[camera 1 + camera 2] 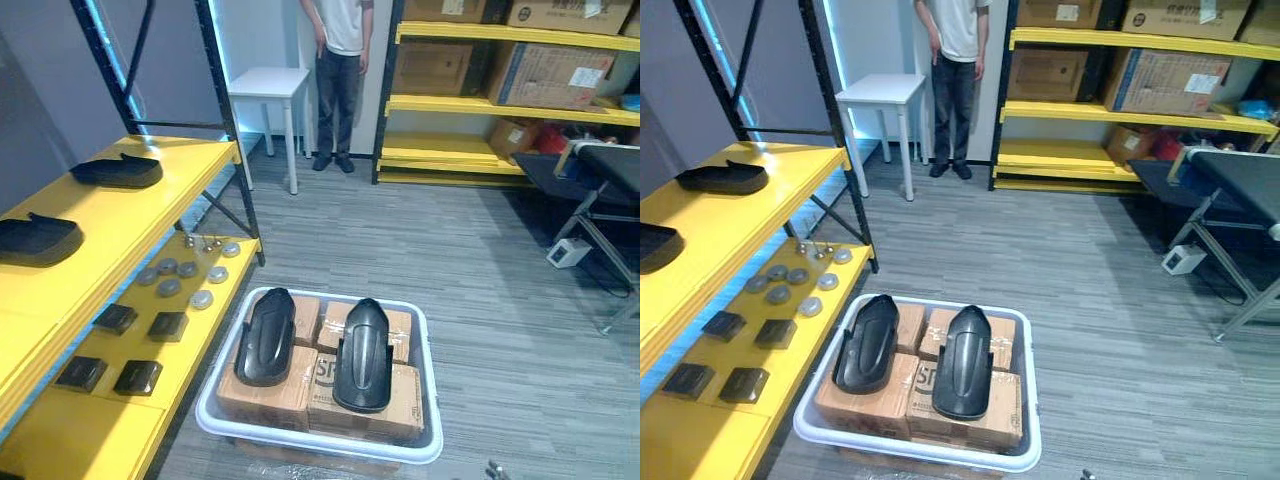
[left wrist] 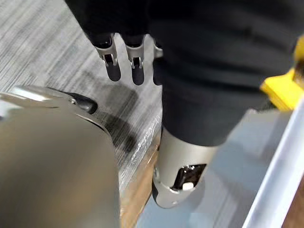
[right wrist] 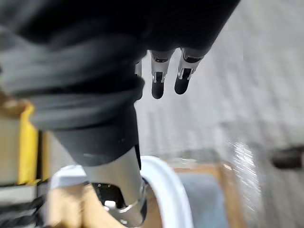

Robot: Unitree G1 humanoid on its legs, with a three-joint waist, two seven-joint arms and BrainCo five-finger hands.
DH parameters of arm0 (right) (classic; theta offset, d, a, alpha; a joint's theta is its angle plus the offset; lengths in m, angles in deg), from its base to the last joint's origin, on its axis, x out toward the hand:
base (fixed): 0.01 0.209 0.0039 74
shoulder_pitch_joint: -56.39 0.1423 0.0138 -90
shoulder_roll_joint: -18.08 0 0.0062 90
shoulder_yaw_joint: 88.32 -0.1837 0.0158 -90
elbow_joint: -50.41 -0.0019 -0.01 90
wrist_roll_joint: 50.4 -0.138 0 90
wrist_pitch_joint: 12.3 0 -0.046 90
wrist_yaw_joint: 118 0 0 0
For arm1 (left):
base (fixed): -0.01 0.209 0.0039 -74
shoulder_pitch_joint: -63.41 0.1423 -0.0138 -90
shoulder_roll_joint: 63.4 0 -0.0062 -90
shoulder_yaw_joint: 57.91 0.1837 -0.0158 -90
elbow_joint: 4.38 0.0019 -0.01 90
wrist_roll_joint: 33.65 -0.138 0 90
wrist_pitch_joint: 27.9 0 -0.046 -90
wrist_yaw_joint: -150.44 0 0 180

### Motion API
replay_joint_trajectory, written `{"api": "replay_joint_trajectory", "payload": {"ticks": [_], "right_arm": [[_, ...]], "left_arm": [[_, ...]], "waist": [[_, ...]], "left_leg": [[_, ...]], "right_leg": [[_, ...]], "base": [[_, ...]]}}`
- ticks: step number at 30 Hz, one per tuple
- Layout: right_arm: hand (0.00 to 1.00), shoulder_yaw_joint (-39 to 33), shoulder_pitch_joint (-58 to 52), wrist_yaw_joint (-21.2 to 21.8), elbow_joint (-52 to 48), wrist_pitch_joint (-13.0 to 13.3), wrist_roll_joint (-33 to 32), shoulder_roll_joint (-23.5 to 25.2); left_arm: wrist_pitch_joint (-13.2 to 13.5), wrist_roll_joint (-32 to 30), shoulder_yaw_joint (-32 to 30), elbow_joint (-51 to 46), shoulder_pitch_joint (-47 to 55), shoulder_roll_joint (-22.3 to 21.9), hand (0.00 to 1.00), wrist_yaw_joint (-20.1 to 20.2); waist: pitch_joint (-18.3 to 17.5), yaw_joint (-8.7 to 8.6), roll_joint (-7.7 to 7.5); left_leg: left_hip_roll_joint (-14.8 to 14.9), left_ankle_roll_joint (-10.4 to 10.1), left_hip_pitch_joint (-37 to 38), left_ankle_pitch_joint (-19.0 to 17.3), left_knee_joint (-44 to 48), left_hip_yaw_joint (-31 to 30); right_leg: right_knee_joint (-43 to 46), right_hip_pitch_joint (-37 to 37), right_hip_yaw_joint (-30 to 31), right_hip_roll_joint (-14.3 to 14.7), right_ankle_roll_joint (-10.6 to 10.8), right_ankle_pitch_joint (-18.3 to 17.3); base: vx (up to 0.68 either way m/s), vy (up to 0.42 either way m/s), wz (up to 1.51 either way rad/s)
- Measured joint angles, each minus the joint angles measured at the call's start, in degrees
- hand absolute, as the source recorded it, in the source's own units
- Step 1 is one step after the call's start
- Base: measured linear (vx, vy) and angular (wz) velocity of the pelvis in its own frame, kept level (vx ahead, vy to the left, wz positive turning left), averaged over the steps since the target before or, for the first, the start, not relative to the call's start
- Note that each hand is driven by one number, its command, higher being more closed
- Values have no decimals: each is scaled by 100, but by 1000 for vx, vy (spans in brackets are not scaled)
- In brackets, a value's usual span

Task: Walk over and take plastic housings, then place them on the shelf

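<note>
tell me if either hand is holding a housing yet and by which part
Nothing is held. The left hand and right hand hang open above the floor; the black plastic housings lie on cardboard boxes in the white bin.

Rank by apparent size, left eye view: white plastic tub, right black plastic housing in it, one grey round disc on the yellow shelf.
1. White plastic tub
2. Black plastic housing
3. Grey round disc
The gaps are plain despite differing nearness.
</note>
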Motion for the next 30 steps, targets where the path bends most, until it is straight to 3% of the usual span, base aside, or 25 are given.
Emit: {"api": "replay_joint_trajectory", "payload": {"ticks": [5,8,11,15,18,24,30], "right_arm": [[0,441,-435,-48,-1816,268,546,56],[0,553,-134,-218,-2034,390,759,58],[0,619,725,-556,-2016,388,983,46],[0,599,2782,-1534,-1075,317,1267,-145],[0,584,4567,-2208,2,91,1268,-572],[0,636,6440,-2727,1612,-86,1164,-1503],[0,797,6811,-2742,2601,-96,981,-1966]], "left_arm": [[63,-181,430,-16,-2,106,0,-109],[118,-291,696,-28,-17,166,0,-121],[152,-357,1019,-107,-195,247,0,-199],[171,-350,1352,-276,-719,353,0,-478],[228,-197,1585,-438,-1225,358,0,-684],[360,154,1966,-411,-1550,339,0,-895],[428,295,2246,-270,-1866,323,0,-1061]], "waist": [[18,-123,-15],[62,-116,-18],[469,-47,12],[1314,115,27],[1926,327,185],[2062,527,366],[2131,557,447]], "left_leg": [[-134,-4,-118,4,20,6],[-206,-4,-219,4,29,-11],[-229,-4,-477,3,54,-85],[-234,-32,-1058,-21,357,-435],[-256,-49,-1697,-44,741,-653],[-270,-60,-2557,-50,1053,-812],[-265,-62,-3016,-52,1369,-845]], "right_leg": [[-546,104,14,-109,73,383],[-708,99,-11,-190,126,489],[-799,-84,-36,-218,138,660],[-750,-442,-229,-242,99,897],[-663,-843,-357,-262,74,1096],[-632,-1507,-456,-265,52,1331],[-486,-1891,-428,-254,50,1358]], "base": [[-16,75,-10],[-69,61,4],[-152,21,13],[-249,-23,31],[-291,-9,28],[-143,13,12],[-39,23,0]]}}
